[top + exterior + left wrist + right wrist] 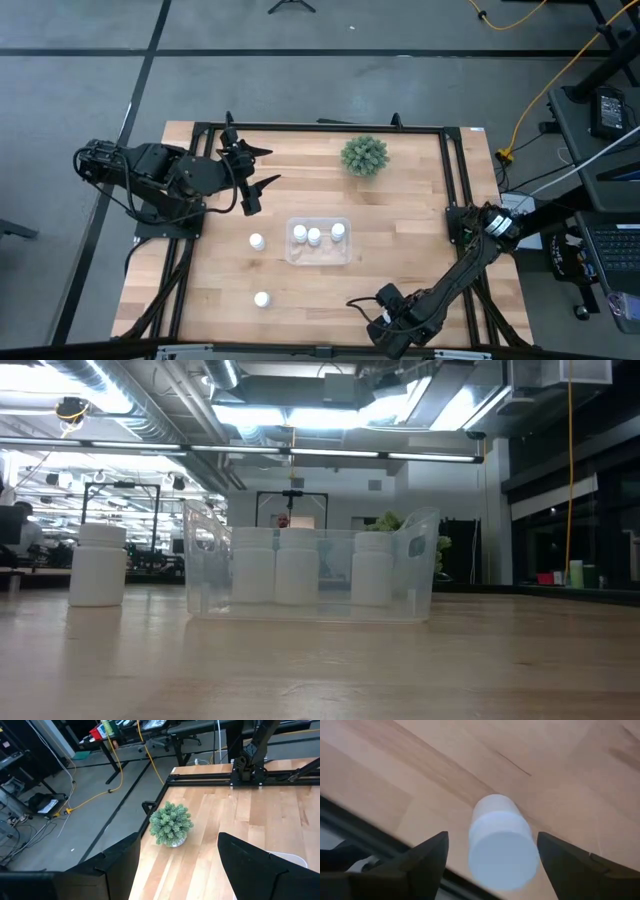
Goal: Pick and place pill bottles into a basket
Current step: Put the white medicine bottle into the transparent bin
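Note:
Three white pill bottles stand upright inside the clear basket at mid-table; the low view shows the basket from the side. Two more bottles stand loose on the wood, one left of the basket and one nearer the front. Another bottle stands by the table's near edge, hidden in the high view under my right gripper. That gripper points down, open, one finger on each side of the bottle. My left gripper hangs open over the far left.
A small green spiky plant stands at the far side, ahead of my left gripper. A black metal frame runs along the table's edges. Bare wood lies to the right of the basket.

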You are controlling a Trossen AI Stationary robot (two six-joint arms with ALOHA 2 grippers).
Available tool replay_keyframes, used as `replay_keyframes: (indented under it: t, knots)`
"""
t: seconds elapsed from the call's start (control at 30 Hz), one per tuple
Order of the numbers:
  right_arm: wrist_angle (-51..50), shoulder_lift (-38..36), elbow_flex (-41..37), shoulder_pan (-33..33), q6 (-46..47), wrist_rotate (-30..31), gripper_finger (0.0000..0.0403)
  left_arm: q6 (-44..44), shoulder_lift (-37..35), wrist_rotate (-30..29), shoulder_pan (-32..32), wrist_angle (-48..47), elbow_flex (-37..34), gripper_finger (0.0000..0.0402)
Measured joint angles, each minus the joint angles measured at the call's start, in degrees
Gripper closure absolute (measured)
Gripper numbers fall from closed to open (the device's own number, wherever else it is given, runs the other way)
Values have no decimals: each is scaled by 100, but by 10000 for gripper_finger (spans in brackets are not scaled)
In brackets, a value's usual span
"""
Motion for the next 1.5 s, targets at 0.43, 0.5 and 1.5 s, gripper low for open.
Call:
replay_keyframes:
  t: [0.43, 0.5, 1.5]
  knots:
    - [25, 88, 4, -20, 0, 46, 206, -2, 0, 161, 0, 2, 0, 142]
    - [30, 88, 43, -21, -14, 48, 234, -2, 0, 192, 0, 1, 0, 142]
    - [-1283, 101, 3008, -2490, -5219, 1443, 235, 904, -88, 143, -92, 937, 1, 142]
